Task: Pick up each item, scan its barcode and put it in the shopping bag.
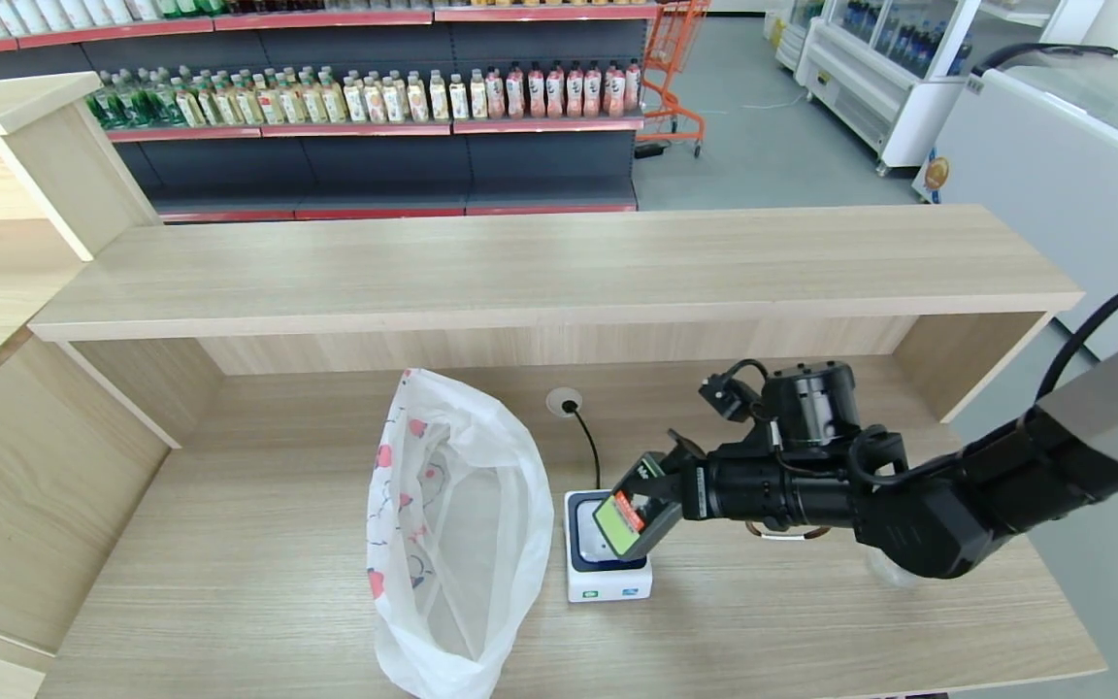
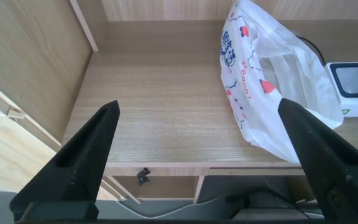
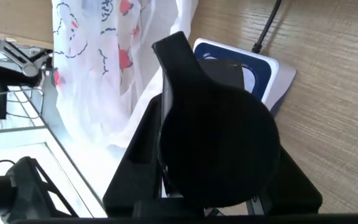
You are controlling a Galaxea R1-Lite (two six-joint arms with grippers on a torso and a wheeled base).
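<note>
Scanning is judged the step in hand: a green packet (image 1: 618, 524) is pinched in the jaws of the right gripper (image 1: 635, 509) just above the scanner (image 1: 608, 582), right of the shopping bag (image 1: 467, 505). Its barcode should be faced squarely at the window. The jaws of the left gripper (image 2: 199, 106) are spread.

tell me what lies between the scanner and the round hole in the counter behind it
A black cable runs over the counter from the hole to the scanner, otherwise bare wood; the head view shows it.
</note>
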